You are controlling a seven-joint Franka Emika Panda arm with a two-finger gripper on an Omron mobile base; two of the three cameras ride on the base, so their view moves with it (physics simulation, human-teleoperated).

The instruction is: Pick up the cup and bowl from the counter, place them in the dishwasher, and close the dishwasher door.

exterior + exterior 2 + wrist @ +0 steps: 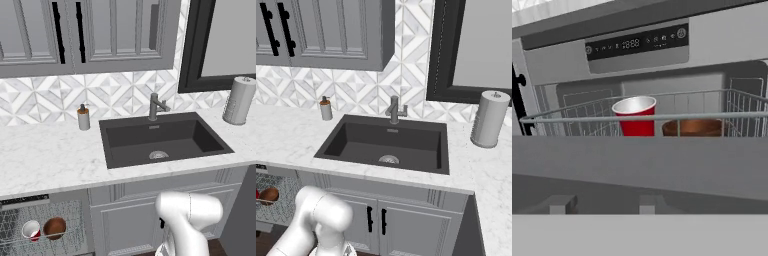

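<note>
The rendered light was even and fairly bright, with no clear source. The counter (50,155) read pale and flat, without glare. The sink (162,137) set into it was the darkest area, its near wall shaded. Beneath the counter's front edge a soft shadow darkened the cabinet fronts. All pictures were coarse and slightly soft. In the hand view the dishwasher door (637,165) across the foreground was a blurred grey band, and the panel lettering above the wire rack (647,117) was illegible.

Grey wire rack (677,117) inside the dishwasher (637,45), red cup (635,116) upright on it, brown bowl (693,128) just beside at the cup's 3 o'clock
</note>
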